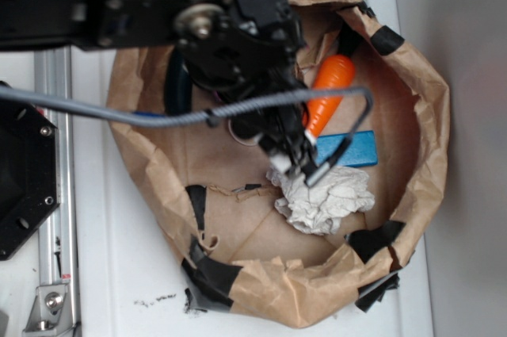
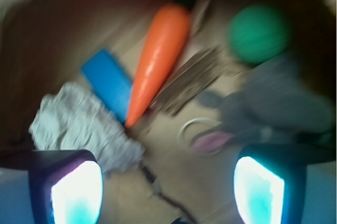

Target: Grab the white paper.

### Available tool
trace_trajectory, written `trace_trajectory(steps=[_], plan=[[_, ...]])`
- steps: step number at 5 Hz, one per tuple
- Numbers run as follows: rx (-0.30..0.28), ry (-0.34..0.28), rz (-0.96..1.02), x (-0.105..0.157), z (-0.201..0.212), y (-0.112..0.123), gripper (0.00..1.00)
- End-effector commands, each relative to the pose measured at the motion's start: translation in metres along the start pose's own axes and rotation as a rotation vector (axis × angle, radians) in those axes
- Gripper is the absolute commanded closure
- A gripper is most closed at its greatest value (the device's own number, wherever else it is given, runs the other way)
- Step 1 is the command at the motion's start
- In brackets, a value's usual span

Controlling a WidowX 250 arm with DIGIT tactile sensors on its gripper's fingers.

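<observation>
Fingers spread apart, seemingly just above the white paper.

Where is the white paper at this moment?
In the exterior view, the white paper lies inside the brown paper bag, near its lower right, just below the blue block.

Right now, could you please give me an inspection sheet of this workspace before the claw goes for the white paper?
Surface: brown paper bag with taped rim, lying open on a white table.
Job's things: white paper, crumpled, on the bag floor beside the blue block.
Clutter: orange carrot, green ball, thin white ring, grey soft thing, too blurred to identify.
Grippers: claw open, above the bag floor, holding nothing; paper by its left finger in the wrist view.
Cables: grey cable looping across the arm.
Surroundings: metal rail at left.
</observation>
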State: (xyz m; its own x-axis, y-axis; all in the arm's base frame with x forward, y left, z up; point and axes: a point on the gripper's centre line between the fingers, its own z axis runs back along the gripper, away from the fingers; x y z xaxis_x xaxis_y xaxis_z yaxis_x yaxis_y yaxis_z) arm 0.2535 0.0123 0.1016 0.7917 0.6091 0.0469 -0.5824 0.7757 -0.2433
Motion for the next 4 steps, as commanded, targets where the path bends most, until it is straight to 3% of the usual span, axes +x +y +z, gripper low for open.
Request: trace_trajectory(steps=[1,2,3,4], plan=[[-0.053,-0.055,-0.081,0.008,-0.01,-0.045,0.0],[-0.066,-0.03,-0.147,0.004,-0.033,-0.068,0.0],[-0.001,-0.065,-0.214,-0.007,-0.061,-0.082,0.0],[0.062,-0.084,-0.211,0.006,-0.087,-0.086,0.06]])
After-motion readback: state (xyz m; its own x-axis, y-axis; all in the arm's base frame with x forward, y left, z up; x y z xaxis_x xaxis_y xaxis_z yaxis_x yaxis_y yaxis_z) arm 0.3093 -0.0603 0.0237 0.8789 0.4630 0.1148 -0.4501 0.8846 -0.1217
